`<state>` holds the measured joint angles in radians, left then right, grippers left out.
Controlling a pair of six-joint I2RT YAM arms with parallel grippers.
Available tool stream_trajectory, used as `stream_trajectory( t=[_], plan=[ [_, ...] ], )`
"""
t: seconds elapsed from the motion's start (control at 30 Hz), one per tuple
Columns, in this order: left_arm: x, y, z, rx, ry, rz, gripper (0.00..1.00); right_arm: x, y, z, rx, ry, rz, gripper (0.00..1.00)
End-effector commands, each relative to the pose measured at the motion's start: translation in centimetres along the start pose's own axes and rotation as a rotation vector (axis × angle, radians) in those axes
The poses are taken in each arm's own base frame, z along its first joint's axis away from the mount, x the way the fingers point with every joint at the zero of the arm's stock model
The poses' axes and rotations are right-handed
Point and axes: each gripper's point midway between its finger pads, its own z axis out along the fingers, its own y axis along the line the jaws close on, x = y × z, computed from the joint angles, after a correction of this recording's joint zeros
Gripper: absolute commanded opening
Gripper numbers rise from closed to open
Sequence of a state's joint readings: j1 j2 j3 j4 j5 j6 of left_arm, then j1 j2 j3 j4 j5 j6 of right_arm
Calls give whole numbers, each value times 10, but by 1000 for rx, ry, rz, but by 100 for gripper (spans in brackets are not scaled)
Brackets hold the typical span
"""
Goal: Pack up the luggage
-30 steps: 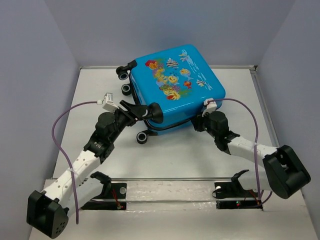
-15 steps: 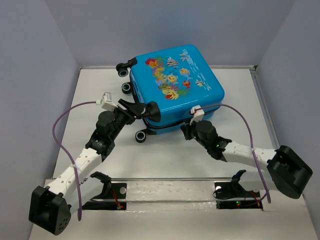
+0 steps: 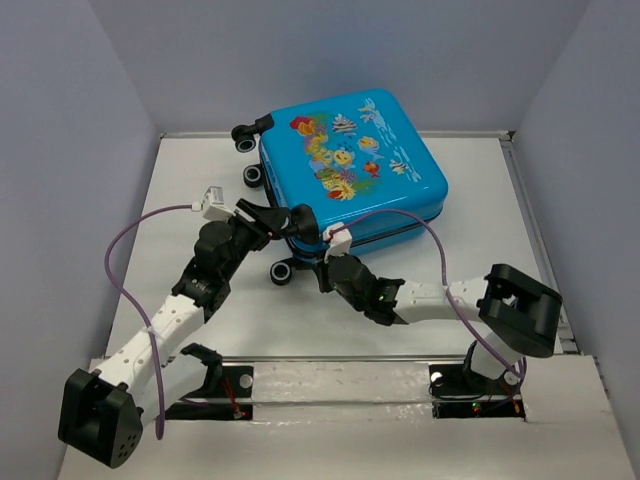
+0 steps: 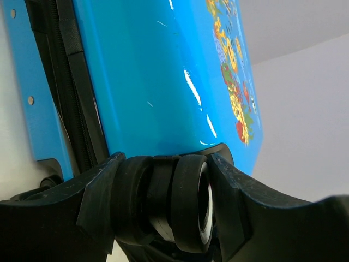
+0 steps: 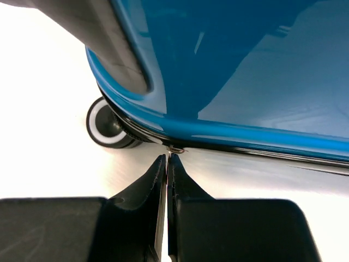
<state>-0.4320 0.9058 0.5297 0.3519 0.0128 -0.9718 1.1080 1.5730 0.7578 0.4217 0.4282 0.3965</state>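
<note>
Resting luggage, one wheel in left claw's grip

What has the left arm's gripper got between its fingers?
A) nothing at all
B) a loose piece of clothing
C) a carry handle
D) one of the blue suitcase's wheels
D: in the left wrist view, a black-and-white wheel at the corner of the luggage sits clamped between the two fingers of the left gripper.
</note>
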Motion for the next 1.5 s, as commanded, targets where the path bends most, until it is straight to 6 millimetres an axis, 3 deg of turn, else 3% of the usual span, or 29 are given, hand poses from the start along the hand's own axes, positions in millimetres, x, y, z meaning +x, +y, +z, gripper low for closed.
stream_trajectory(
  t=[0.0, 0.07, 0.1, 0.27, 0.3, 0.37, 0.53, 0.63, 0.7, 0.87, 0.9, 0.93, 1.0, 1.03, 1.07, 1.1, 1.2, 1.27, 1.3, 1.37, 1.47],
  plan=[
    [-22, -30, -4, 48, -47, 196, 6, -16, 95, -17, -293, -36, 38, 7],
    [-37, -49, -5, 39, -41, 282, 6, -21, 96, -26, -303, -64, 22, 7],
    [-37, -47, -5, 28, -33, 299, 6, -21, 99, -29, -309, -66, 17, 7],
    [-5, -52, 2, 101, 142, 345, 6, -18, 105, -26, -336, -78, 31, 7],
    [-1, -51, 4, 98, 171, 350, 6, -7, 107, -18, -340, -54, 26, 7],
    [11, -56, 8, 129, 249, 369, 6, -11, 129, -17, -382, -73, 21, 7],
    [21, -52, 19, 95, 363, 440, 6, -11, 163, -27, -406, -111, -31, 7],
    [20, -51, 22, 87, 364, 443, 6, -9, 161, -30, -392, -114, -9, 7],
    [22, -52, 22, 96, 370, 441, 6, -5, 157, -30, -381, -107, 4, 7],
    [51, -33, 17, 96, 479, 413, 9, 10, 130, -35, -313, -96, 43, 7],
    [56, -30, 16, 92, 488, 408, 11, 4, 127, -42, -314, -107, 60, 7],
    [67, -20, 14, 76, 515, 401, 16, 18, 114, -46, -296, -77, 64, 7],
    [90, -23, 13, 99, 561, 402, 17, 13, 104, -60, -293, -80, 99, 7],
    [99, -22, 12, 98, 576, 397, 18, 21, 93, -65, -268, -53, 97, 7],
    [103, -31, 16, 123, 558, 374, 18, 31, 80, -70, -240, -28, 119, 7],
    [116, -35, 16, 145, 577, 361, 18, 32, 71, -73, -209, -29, 132, 7],
    [131, -59, 30, 219, 603, 308, 17, 36, 50, -83, -158, -30, 176, 7],
    [142, -87, 43, 273, 625, 312, 16, 36, 50, -84, -168, -43, 192, 7],
    [149, -78, 46, 253, 649, 311, 16, 36, 53, -86, -181, -52, 194, 7],
    [156, -119, 58, 328, 669, 340, 19, 24, 59, -85, -189, -110, 220, 7],
    [158, -127, 72, 313, 680, 357, 24, 19, 61, -80, -168, -151, 214, 7]
  ],
)
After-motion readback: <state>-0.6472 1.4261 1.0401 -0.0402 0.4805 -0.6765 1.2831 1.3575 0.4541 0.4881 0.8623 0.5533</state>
